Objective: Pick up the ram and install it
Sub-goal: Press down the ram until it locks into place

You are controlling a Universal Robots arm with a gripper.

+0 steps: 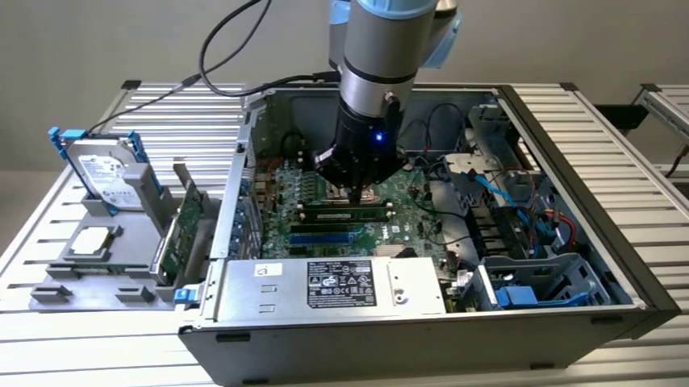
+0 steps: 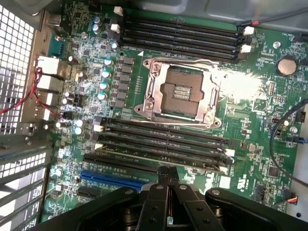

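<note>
Gripper [image 1: 359, 192] closed, fingers together, empty, low over motherboard [image 1: 404, 205] inside open case [image 1: 560, 161]. Ram [image 1: 344, 214] lies seated along a slot just beside fingertips, at about six o'clock from them in exterior view.

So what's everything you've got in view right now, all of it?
computer case: one, black and grey, open, on the slatted table
motherboard: one, green, on the case floor
ram: one, dark green with black chips, along the memory slots under the gripper
CPU socket: one, silver frame, between two banks of black slots
power supply: one, silver, near edge of the case
hard drive: one, silver in a blue caddy, exterior view's left
expansion card: one, green, upright beside the case
robot arm: one, grey and black, reaching into the case
gripper: one, black, shut, low over the motherboard
</note>
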